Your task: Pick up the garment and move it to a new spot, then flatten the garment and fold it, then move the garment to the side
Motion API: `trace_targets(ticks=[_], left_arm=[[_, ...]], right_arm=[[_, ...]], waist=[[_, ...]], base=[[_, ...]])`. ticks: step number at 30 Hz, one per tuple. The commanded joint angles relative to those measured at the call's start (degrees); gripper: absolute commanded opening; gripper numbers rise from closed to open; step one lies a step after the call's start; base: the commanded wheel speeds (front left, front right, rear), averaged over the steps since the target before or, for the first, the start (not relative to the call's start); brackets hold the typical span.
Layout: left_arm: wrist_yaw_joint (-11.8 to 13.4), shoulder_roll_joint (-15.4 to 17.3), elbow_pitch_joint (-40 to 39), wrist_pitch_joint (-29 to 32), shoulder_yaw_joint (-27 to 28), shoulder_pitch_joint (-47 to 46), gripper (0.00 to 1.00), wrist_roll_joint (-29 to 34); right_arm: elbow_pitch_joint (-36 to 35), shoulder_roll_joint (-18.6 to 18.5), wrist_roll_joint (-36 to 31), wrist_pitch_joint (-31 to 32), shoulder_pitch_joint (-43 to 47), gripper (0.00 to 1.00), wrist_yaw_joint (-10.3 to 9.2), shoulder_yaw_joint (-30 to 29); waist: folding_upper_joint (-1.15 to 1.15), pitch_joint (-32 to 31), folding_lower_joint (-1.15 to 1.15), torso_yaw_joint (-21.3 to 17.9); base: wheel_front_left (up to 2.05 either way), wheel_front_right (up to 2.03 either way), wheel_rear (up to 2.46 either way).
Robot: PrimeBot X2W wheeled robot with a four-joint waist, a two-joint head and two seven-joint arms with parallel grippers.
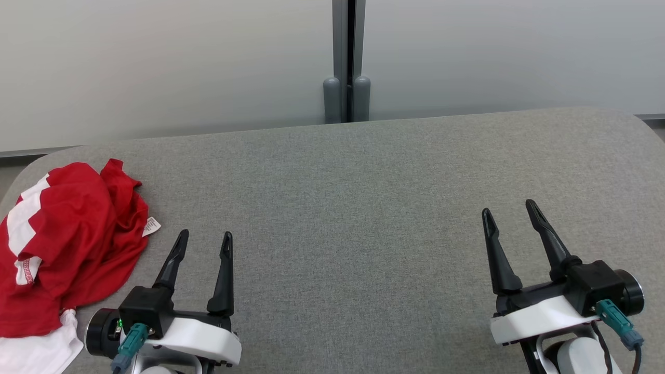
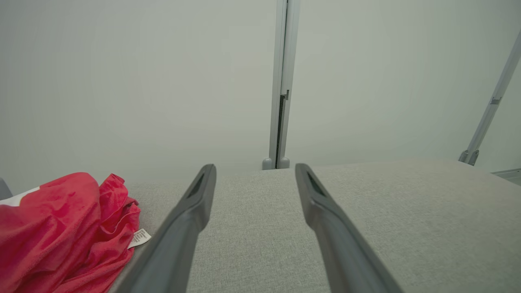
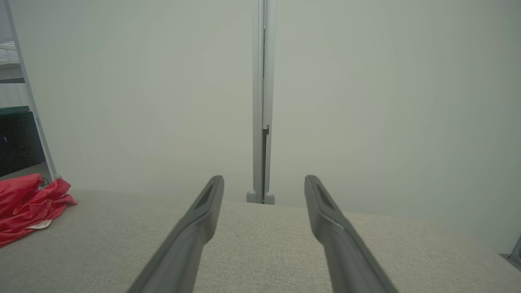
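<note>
Crumpled red-and-white cotton garment (image 1: 67, 244) lies bunched at 9 o'clock on the grey fabric-covered tabletop (image 1: 363, 208), untouched. Left gripper (image 1: 204, 236) and right gripper (image 1: 508, 208) both wide, empty. Pick-up, flattening, folding, side move all pending.

I can't read any text from here. The only printed thing I can find is a small white care tag (image 1: 151, 226), which sticks out from the right edge of the crumpled red and white garment (image 1: 67, 244). In the left wrist view the tag shows rows of dark print, but they're too small and blurred for me to make out a single word or number. A white strip (image 1: 24, 271) on the garment carries red marks, possibly stitching rather than lettering.
</note>
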Motion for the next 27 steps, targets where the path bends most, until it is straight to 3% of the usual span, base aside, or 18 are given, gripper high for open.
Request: trace_targets(ticks=[1, 14, 27], left_arm=[[0.34, -0.34, -0.69, -0.54, 0.8, -0.67, 1.0, 1.02], [-2.66, -2.87, 0.92, -1.92, 4.69, 0.79, 1.0, 4.17], [-5.01, -4.53, 5.44, -3.23, 6.5, 0.27, 1.0, 9.23]], right_arm=[[-0.04, -0.06, -0.18, -0.61, -0.4, 1.0, 0.02, 0.08], [4.3, -0.09, 7.11, -2.01, -0.63, 1.0, 0.02, 0.7], [6.89, -0.13, 4.03, -3.3, -1.61, 1.0, 0.02, 2.12]], waist=[[0.0, 0.0, 0.0, -0.02], [0.0, -0.22, 0.0, 0.07], [0.0, -0.41, 0.0, 0.17]], base=[[0.0, 0.0, 0.0], [0.0, 0.0, 0.0], [0.0, 0.0, 0.0]])
